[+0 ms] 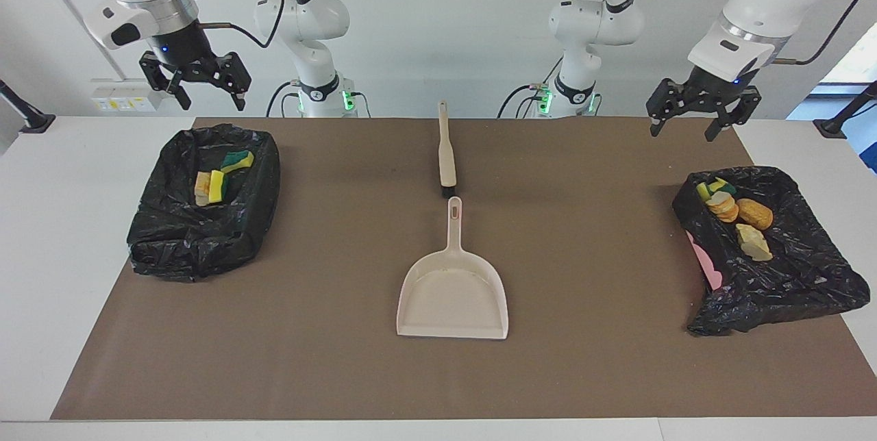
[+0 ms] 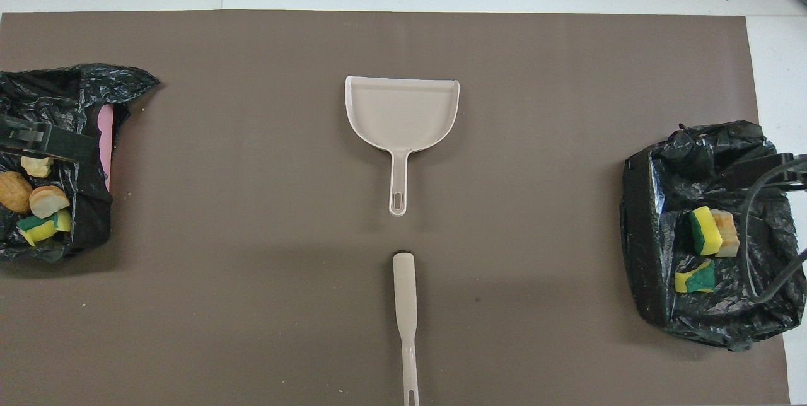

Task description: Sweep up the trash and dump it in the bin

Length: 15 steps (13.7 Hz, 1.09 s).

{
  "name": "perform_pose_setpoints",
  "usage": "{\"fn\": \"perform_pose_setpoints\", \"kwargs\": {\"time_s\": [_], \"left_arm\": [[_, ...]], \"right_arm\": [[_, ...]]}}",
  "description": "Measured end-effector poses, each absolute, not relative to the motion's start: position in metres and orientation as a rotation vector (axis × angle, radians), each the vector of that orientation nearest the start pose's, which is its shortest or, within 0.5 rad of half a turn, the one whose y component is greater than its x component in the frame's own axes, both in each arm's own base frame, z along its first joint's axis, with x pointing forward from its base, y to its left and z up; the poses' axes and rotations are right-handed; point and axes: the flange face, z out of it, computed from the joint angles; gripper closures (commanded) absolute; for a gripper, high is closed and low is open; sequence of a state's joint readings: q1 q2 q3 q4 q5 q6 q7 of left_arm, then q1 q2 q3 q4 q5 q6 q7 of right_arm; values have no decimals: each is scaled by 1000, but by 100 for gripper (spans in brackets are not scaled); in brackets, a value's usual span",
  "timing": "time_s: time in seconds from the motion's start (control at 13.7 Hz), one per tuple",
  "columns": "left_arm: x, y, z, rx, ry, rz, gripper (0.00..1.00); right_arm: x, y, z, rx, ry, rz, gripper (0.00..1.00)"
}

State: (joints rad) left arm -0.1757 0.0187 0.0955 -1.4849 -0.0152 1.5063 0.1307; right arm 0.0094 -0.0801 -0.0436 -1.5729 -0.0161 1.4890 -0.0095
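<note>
While both arms hang raised at their own ends of the table, I see my left gripper (image 1: 697, 111) with fingers spread and nothing between them, up in the air over the brown mat's (image 1: 329, 331) edge, just above the black-lined bin (image 1: 788, 283) at the left arm's end. Below that gripper, inside this bin, lies part of the trash: bread pieces (image 1: 754, 213) and sponge chunks (image 1: 712, 188) (a pink wall shows where the liner sags). My right gripper (image 1: 196, 81) is spread and empty too, hanging over the second bin (image 1: 199, 242) at the right arm's end, where more yellow-green sponge bits (image 1: 216, 185) rest beneath it. Well apart from both grippers, midway between them, the beige dustpan (image 1: 452, 294) lies flat on the mat with its handle pointing toward the robots, and the brush (image 1: 447, 153) lies in line with that handle, just short of touching.
</note>
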Motion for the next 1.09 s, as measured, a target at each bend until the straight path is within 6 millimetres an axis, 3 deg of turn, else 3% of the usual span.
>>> {"fn": "perform_pose_setpoints", "kwargs": {"time_s": [0.29, 0.95, 1.09], "left_arm": [[538, -45, 644, -3141, 340, 39, 0], [537, -45, 644, -3142, 347, 37, 0], [537, -45, 644, -3142, 347, 36, 0]], "right_arm": [[521, -21, 659, -3154, 41, 7, 0], [521, -21, 660, -3154, 41, 5, 0], [518, -21, 676, -3153, 41, -50, 0]]}}
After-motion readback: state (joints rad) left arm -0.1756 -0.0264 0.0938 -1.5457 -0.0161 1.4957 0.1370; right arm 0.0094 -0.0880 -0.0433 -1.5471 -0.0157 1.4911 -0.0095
